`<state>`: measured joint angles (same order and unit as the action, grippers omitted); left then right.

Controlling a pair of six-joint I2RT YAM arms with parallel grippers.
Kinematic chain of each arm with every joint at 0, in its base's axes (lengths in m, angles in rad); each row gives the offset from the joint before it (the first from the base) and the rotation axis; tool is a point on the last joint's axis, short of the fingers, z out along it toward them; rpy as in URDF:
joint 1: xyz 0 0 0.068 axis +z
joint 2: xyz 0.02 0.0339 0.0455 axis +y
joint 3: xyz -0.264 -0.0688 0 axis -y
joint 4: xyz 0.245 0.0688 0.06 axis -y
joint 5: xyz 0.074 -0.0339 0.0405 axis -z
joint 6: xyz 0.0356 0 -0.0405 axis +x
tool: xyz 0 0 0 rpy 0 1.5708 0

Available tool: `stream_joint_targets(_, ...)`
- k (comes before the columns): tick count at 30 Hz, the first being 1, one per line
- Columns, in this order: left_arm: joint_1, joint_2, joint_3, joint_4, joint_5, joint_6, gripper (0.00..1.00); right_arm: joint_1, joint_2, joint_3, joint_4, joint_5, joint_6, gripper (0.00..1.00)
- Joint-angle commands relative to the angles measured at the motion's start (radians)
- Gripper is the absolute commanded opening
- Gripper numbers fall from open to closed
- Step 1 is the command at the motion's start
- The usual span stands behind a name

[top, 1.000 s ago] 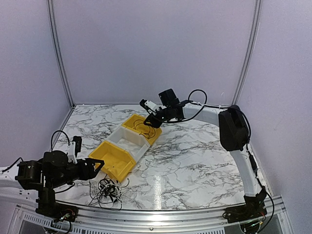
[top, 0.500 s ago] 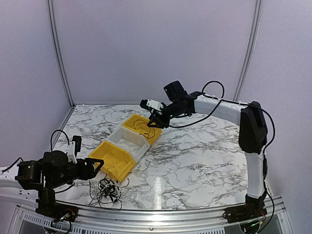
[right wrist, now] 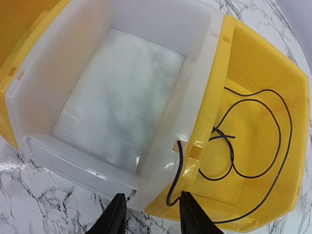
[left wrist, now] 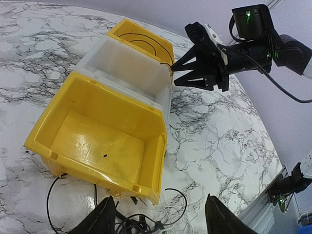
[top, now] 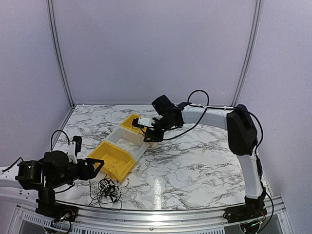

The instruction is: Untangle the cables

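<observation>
Marble tabletop (top: 195, 161), grey walls: right pincer (top: 147, 132) has dropped to where the far yellow bin (right wrist: 248, 63) meets the white bin (right wrist: 122, 102); left pincer (left wrist: 161, 222) unmoved. Both pincers are partly open, gripping nothing. One black cable (right wrist: 180, 161) lies coiled in that yellow bin, its end between the right fingers (right wrist: 117, 217); the remaining cables (top: 107, 191) sit tangled beside the left pincer.

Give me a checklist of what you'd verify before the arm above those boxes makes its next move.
1. Right end effector open above the bins: ok.
2. Black cable fully inside the far yellow bin: not ok, one end hangs over its edge.
3. White bin free of cords: cannot tell, white cords would blend in.
4. Near yellow bin empty: ok.
5. Tangle on the table separated: not ok, loops are bunched together.
6. Left end effector open near the tangle: ok.
</observation>
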<state>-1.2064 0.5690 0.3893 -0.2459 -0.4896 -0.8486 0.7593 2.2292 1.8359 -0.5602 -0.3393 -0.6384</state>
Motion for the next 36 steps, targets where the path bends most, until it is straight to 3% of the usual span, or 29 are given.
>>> stream_joint_targets(1, -0.005, 0.005, 0.010, -0.004, -0.002, 0.000, 0.65, -0.001, 0.018, 0.048, 0.035, 0.053, 0.035, 0.36)
stream_joint_targets(9, -0.005, 0.016, 0.010, -0.004, -0.025, 0.009, 0.66, 0.001, 0.030, 0.057, 0.070, 0.074, 0.073, 0.27)
stream_joint_targets(18, -0.005, 0.012, 0.008, -0.004, -0.030, 0.016, 0.66, 0.001, 0.043, 0.092, 0.063, 0.065, 0.073, 0.00)
stream_joint_targets(27, -0.005, 0.007, 0.002, -0.006, -0.034, 0.017, 0.66, -0.011, 0.018, 0.161, 0.029, 0.065, 0.069, 0.00)
stream_joint_targets(36, -0.005, 0.012, 0.012, -0.013, -0.029, 0.025, 0.66, -0.030, 0.172, 0.371, 0.044, 0.074, 0.093, 0.00)
